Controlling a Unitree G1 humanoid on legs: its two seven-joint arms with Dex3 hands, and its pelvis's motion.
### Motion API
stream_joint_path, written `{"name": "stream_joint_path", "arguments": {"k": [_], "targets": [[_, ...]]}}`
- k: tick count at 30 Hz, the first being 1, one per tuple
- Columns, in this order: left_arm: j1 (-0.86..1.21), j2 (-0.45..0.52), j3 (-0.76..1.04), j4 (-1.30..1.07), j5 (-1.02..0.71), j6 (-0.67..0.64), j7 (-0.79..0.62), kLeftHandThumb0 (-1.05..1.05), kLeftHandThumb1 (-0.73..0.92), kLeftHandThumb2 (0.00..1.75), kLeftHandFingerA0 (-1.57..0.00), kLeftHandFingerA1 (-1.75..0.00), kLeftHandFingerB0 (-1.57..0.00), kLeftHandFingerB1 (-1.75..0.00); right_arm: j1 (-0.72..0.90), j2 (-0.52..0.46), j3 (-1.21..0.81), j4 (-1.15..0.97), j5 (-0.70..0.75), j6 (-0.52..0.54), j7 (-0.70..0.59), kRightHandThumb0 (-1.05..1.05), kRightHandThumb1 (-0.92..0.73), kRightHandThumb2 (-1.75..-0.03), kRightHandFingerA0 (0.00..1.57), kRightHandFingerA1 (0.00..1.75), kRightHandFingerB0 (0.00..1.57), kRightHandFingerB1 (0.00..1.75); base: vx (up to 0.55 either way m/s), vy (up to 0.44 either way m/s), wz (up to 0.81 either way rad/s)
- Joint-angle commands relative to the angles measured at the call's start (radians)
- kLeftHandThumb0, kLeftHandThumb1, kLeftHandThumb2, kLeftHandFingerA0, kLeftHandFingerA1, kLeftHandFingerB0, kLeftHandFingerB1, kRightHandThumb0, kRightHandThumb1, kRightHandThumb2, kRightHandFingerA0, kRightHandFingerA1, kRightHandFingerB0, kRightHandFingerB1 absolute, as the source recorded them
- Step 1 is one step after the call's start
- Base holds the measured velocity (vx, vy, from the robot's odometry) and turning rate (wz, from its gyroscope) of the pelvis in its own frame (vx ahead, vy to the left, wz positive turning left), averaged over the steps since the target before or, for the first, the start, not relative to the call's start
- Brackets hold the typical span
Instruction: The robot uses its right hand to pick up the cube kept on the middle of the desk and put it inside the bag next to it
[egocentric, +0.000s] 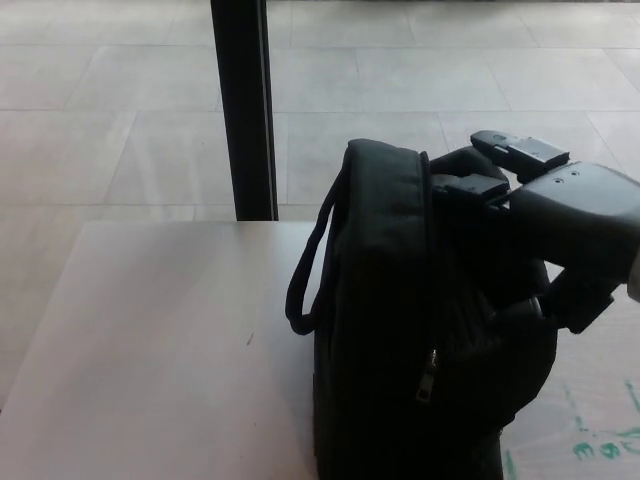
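So what we've got here is a black soft-sided bag (400, 330) standing upright on the pale desk (150, 350), over toward the right side of the desk. It's a dark fabric thing with padded-looking walls, a loop carry handle (305, 270) hanging off its left face, and a zipper running down the front with a small metal pull (428, 372) dangling about halfway down. The top of it is open on the right side, where the fabric sags outward.

The right hand (530, 215) is sitting right at that open top. We can see its grey body coming in from the right edge, two thick fingers (520, 150) sticking out flat over the bag's mouth, and the thumb angled down along the bag's right side. The fingers look spread apart, and we can't see anything in them, but it's all black on black in there, so take that with a grain of salt.

The cube we can't spot anywhere. It's not on the bare desk, and the inside of the bag is too dark to make anything out.

Behind the desk there's a black vertical post (243, 110) and a tiled floor (120, 100). Some green scribbles (600, 440) show on the surface at the lower right corner. The left hand isn't in the shot.
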Motion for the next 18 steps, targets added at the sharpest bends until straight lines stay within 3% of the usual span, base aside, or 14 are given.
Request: {"name": "stream_joint_path", "arguments": {"k": [1, 3, 5, 10, 11, 13, 14, 15, 16, 17, 18], "targets": [[0.008, 0.01, 0.004, 0.002, 0.012, 0.009, 0.012, -0.62, 0.48, 0.87, -0.3, -0.57, -0.2, -0.49, -0.047, -0.037, -0.061, -0.01, 0.071, 0.088, 0.124, -0.81, -0.51, -0.87, 0.04, 0.44, 0.25, 0.47, 0.0, 0.0, 0.0], [0.003, 0.006, 0.011, 0.008, 0.004, 0.017, 0.013, -0.63, 0.47, 0.87, -0.3, -0.57, -0.21, -0.49, -0.068, -0.041, -0.1, -0.013, 0.113, 0.127, 0.154, -0.66, -0.49, -0.87, 0.17, 0.53, 0.35, 0.5, 0.0, 0.0, 0.0], [0.005, 0.006, 0.011, 0.003, 0.005, 0.02, 0.013, -0.63, 0.48, 0.88, -0.3, -0.58, -0.21, -0.49, -0.072, -0.038, -0.116, -0.019, 0.124, 0.145, 0.164, -0.64, -0.49, -0.85, 0.23, 0.53, 0.37, 0.49, 0.0, 0.0, 0.0], [0.007, 0.014, -0.002, 0.007, 0.018, -0.007, 0.003, -0.63, 0.49, 0.89, -0.31, -0.58, -0.21, -0.49, -0.107, -0.084, -0.207, -0.023, 0.168, 0.186, 0.19, -0.66, -0.51, -0.87, 0.22, 0.55, 0.31, 0.48, 0.0, 0.0, 0.0], [0.006, 0.012, 0.0, 0.009, 0.014, -0.003, 0.004, -0.64, 0.48, 0.88, -0.31, -0.58, -0.2, -0.49, -0.1, -0.089, -0.237, -0.02, 0.189, 0.185, 0.179, -0.61, -0.63, -0.59, 0.29, 0.47, 0.41, 0.34, 0.0, 0.0, 0.0], [0.006, 0.01, 0.0, 0.011, 0.013, -0.002, 0.004, -0.66, 0.49, 0.87, -0.3, -0.57, -0.21, -0.49, -0.078, -0.096, -0.284, -0.019, 0.216, 0.178, 0.165, -0.6, -0.63, -0.58, 0.28, 0.45, 0.38, 0.33, 0.0, 0.0, 0.0], [0.007, 0.01, -0.001, 0.013, 0.013, -0.005, 0.002, -0.66, 0.49, 0.87, -0.3, -0.57, -0.21, -0.49, -0.061, -0.105, -0.32, -0.021, 0.237, 0.175, 0.158, -0.6, -0.63, -0.58, 0.28, 0.45, 0.38, 0.33, 0.0, 0.0, 0.0], [0.007, 0.01, 0.002, 0.011, 0.007, 0.001, -0.003, -0.58, 0.65, 0.59, -0.3, -0.47, -0.29, -0.39, -0.045, -0.12, -0.344, -0.047, 0.236, 0.213, 0.175, -0.62, -0.63, -0.6, 0.25, 0.44, 0.36, 0.32, 0.0, 0.0, 0.0], [0.009, 0.01, 0.002, 0.007, 0.008, -0.001, -0.001, -0.63, 0.48, 0.88, -0.29, -0.57, -0.19, -0.49, -0.029, -0.129, -0.365, -0.061, 0.24, 0.229, 0.179, -0.62, -0.63, -0.59, 0.26, 0.43, 0.36, 0.32, 0.0, 0.0, 0.0], [0.012, 0.006, 0.007, 0.007, 0.001, 0.003, -0.005, -0.56, 0.66, 0.59, -0.3, -0.48, -0.29, -0.4, 0.007, -0.143, -0.406, -0.082, 0.251, 0.247, 0.181, -0.6, -0.63, -0.58, 0.27, 0.43, 0.36, 0.32, 0.0, 0.0, 0.0], [0.015, 0.008, 0.006, 0.003, 0.002, 0.0, -0.006, -0.57, 0.66, 0.59, -0.3, -0.47, -0.29, -0.4, 0.037, -0.143, -0.446, -0.086, 0.275, 0.243, 0.172, -0.58, -0.45, -0.87, 0.19, 0.51, 0.32, 0.51, 0.0, 0.0, 0.0]]}}
